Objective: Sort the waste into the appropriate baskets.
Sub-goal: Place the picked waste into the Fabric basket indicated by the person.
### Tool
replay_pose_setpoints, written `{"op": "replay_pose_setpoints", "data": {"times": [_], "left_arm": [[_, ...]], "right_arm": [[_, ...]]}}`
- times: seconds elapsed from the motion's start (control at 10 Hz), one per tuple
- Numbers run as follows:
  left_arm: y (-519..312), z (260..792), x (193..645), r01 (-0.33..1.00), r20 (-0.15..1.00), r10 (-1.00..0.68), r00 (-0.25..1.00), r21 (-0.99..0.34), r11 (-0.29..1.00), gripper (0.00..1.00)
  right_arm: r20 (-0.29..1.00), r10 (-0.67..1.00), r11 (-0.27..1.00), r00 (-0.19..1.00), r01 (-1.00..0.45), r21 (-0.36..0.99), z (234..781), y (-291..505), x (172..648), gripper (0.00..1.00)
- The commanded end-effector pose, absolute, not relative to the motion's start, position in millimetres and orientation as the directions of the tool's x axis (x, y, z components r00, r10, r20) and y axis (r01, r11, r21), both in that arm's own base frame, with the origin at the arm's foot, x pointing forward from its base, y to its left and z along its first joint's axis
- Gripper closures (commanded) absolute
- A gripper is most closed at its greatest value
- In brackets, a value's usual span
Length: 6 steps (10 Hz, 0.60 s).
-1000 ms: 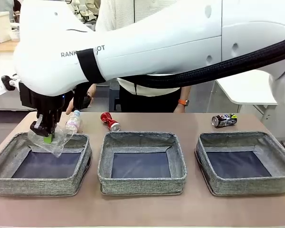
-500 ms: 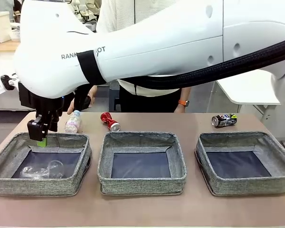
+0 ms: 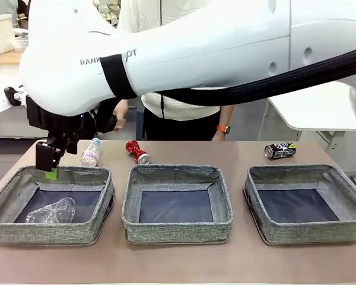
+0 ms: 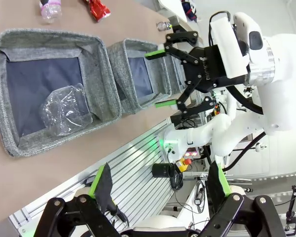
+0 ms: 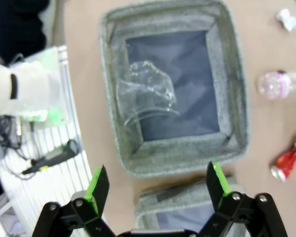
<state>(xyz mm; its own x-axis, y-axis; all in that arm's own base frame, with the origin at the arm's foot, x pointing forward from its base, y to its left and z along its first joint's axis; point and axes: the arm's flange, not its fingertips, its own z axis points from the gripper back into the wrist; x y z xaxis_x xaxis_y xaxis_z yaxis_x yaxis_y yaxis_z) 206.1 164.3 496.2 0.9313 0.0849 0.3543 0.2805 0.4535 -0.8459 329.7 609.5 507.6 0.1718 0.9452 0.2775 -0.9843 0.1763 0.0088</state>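
Front: crumpled clear plastic bag (image 3: 50,211) is flattened and see-through, lying on the floor of the left basket (image 3: 104,199) at its near-left corner. Long axis runs roughly left-right; can't tell the open end. Right gripper (image 3: 48,170) hangs over that basket's far rim. Small clear bottle with pink label (image 3: 91,152) and crushed red can (image 3: 137,151) lie behind the baskets.
Left wrist: left gripper (image 4: 160,180) is spread, empty.
Right wrist: right gripper's fingers are apart with nothing between, the bag lying ahead of them.

Clear plastic bag in left basket (image 3: 47,233), small bottle (image 3: 91,152) behind
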Motion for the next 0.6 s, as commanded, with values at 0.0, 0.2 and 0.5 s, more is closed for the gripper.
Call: {"op": "replay_pose_setpoints", "data": {"times": [0.0,0.2,0.5], "left_arm": [[163.0,497.8,206.1,0.303,0.375,0.084,0.923,-0.844,0.442,0.0],[163.0,497.8,206.1,0.303,0.375,0.084,0.923,-0.844,0.442,0.0],[163.0,497.8,206.1,0.303,0.375,0.084,0.923,-0.844,0.442,0.0]], "right_arm": [[0.256,0.912,0.342,0.321,-0.939,-0.04,545.9,549.1,301.6,0.0],[0.309,0.821,0.505,0.48,-0.863,0.0,584.1,457.5,274.3,0.0],[0.473,0.423,0.741,0.773,-0.596,0.31,540.5,327.7,279.4,0.0]]}}
